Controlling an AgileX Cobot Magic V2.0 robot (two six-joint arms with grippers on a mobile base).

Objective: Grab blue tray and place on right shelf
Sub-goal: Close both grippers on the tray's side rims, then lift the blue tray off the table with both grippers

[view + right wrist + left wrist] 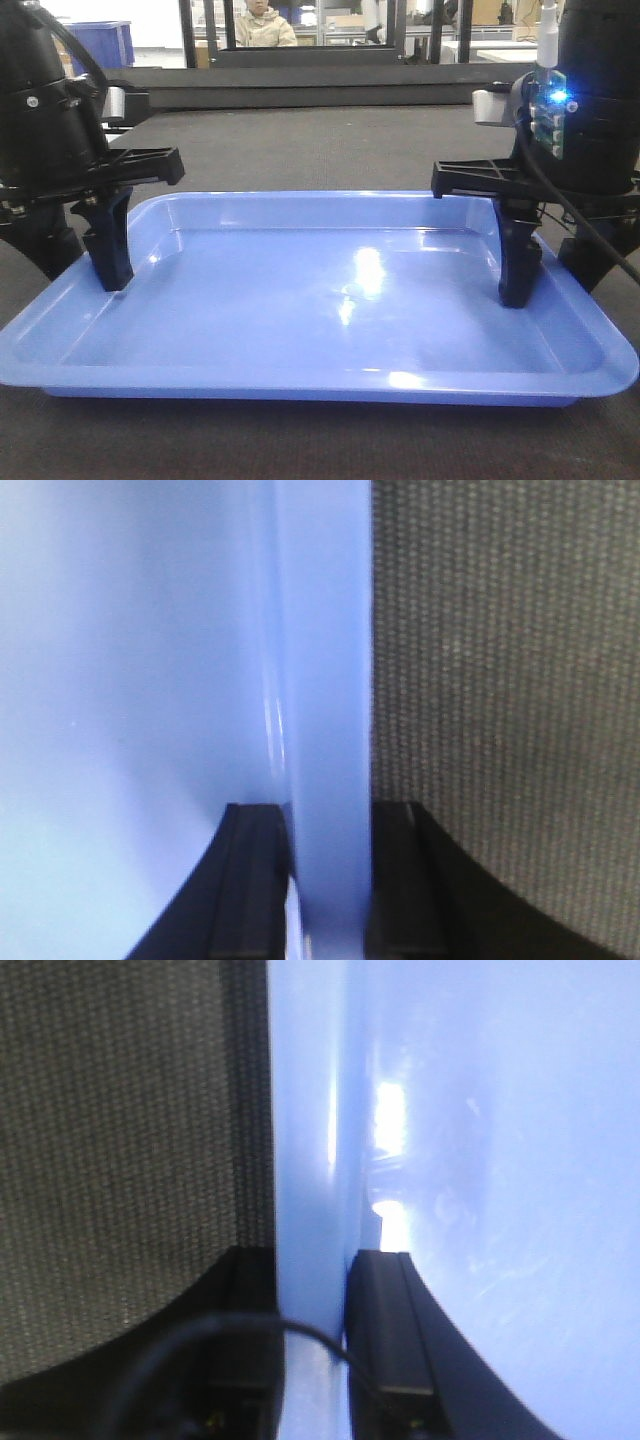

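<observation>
Blue tray (320,310) rests on your counter (320,150); left gripper (85,265) and right gripper (555,275) clamp opposite rims for level lifting.

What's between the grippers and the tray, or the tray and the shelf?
Nothing at the grasp: the left gripper and right gripper each pinch a side rim of the tray. The shelf isn't in view, so that path can't be judged.

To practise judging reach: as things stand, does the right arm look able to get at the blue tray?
Probably yes: the right gripper straddles the right rim of the blue tray, one finger inside, one outside over the mat, apparently clamped; nothing lies between.
</observation>
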